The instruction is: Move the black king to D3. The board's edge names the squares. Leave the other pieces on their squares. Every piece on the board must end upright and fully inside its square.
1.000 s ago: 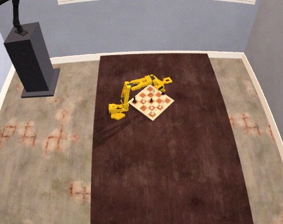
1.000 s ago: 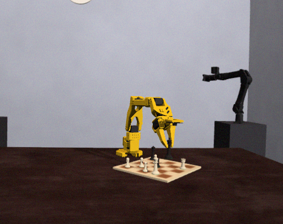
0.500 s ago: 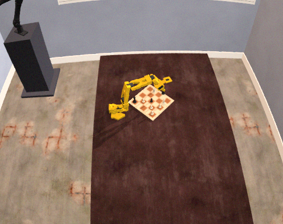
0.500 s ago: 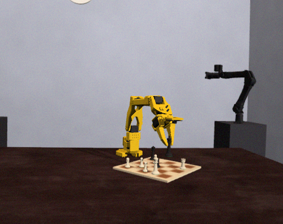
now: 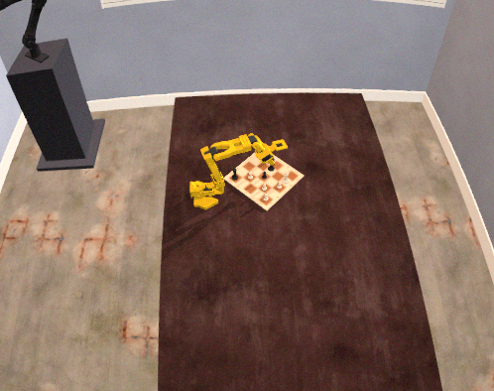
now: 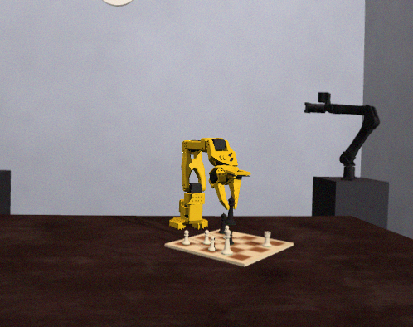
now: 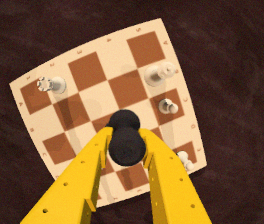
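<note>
My yellow gripper (image 6: 230, 204) is shut on the black king (image 6: 230, 213) and holds it upright in the air above the small chessboard (image 6: 230, 246). In the wrist view the king's round black top (image 7: 126, 142) sits between my two yellow fingers, over the board's near middle squares. In the top view my gripper (image 5: 270, 165) hangs over the far part of the board (image 5: 264, 179). Another black piece (image 6: 223, 222) stands on the board just behind and below the king. A black piece (image 5: 234, 174) stands near the board's left corner.
Several white pieces stand on the board, among them a tall one (image 6: 226, 242), a rook (image 6: 267, 238) at the right and pawns (image 6: 186, 237) at the left. My arm's base (image 6: 189, 219) stands behind the board. A black arm on a dark pedestal (image 6: 350, 197) stands far right.
</note>
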Available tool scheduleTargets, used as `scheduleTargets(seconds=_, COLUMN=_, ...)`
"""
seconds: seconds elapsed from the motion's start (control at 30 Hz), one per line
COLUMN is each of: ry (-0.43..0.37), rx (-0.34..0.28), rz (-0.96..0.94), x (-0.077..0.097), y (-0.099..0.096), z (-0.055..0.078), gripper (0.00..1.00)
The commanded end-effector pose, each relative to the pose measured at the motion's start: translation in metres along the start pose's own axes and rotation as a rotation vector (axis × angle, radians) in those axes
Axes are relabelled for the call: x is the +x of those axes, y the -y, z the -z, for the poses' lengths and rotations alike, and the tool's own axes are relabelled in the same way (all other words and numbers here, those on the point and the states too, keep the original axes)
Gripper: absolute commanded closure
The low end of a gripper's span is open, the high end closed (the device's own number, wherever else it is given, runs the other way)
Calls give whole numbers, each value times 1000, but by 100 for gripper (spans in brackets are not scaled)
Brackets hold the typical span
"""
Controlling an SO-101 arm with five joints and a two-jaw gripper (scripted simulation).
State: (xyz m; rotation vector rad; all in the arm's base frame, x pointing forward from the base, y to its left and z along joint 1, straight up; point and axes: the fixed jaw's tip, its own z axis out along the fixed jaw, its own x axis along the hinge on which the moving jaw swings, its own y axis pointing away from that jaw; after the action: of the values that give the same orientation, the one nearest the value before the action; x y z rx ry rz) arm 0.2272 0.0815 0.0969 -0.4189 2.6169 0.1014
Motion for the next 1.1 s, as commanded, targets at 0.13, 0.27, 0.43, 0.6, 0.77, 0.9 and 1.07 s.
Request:
scheduleTargets(seconds=0.13, ry=49, rx=17, rz=-21, x=42, y=6, z=25, gripper=100)
scheduleTargets(seconds=0.27, ry=48, rx=20, rz=-26, x=50, y=7, z=29, gripper=100)
scheduleTargets(seconds=0.43, ry=48, rx=20, rz=-27, x=51, y=7, z=29, gripper=100)
scheduleTargets(seconds=0.6, ry=48, rx=20, rz=-27, x=51, y=7, z=29, gripper=100)
scheduleTargets(seconds=0.77, ry=48, rx=17, rz=-21, x=51, y=6, z=30, gripper=100)
scheduleTargets(seconds=0.9, ry=48, rx=14, rz=-15, x=51, y=5, z=31, gripper=100)
scheduleTargets(seconds=1.07, ry=48, rx=10, rz=-9, x=51, y=4, z=33, gripper=100)
